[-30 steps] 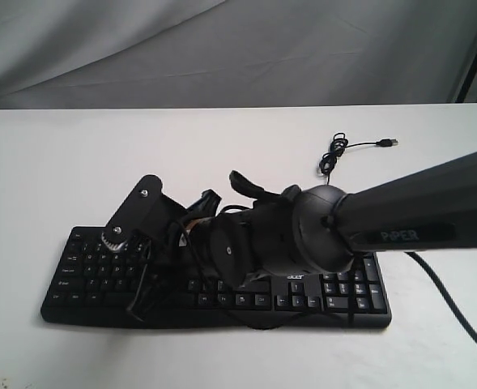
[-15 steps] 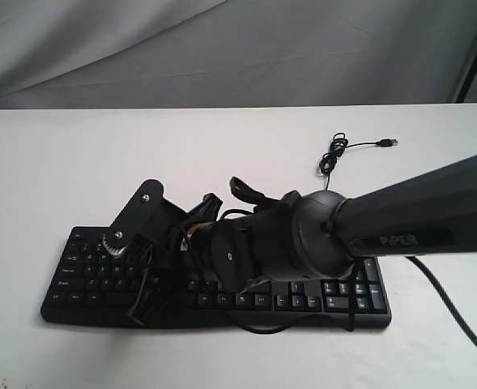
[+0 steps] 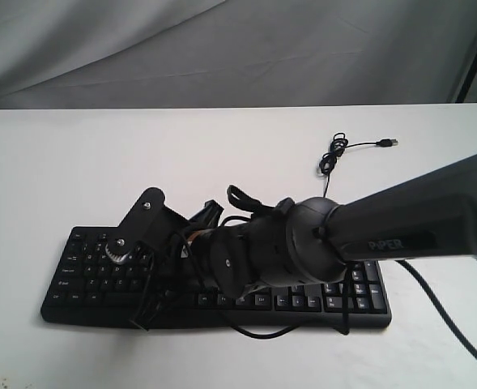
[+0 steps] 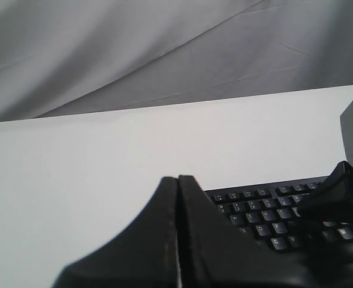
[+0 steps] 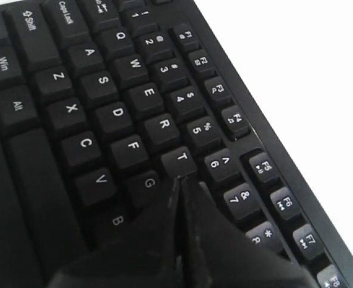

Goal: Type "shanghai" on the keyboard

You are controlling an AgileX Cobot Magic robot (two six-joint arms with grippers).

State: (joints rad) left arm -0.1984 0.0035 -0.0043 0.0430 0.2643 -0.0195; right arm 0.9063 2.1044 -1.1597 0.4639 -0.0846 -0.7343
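The black keyboard lies across the white table, with its numeric keypad to the right. My right arm reaches over its middle. The right gripper is shut on nothing and points down at the letter keys. In the right wrist view its tip sits between T and G and hides the keys beneath it. Contact with a key cannot be told. The left gripper is shut and empty, raised beside the keyboard, and out of the exterior view.
The keyboard's thin black cable coils on the table behind it and ends in a loose USB plug. A grey cloth backdrop hangs behind the table. A black cable trails off the right arm.
The right arm's wrist has sunk a little over the keyboard, but the shut gripper has stayed nearly in place. The keyboard has not moved.
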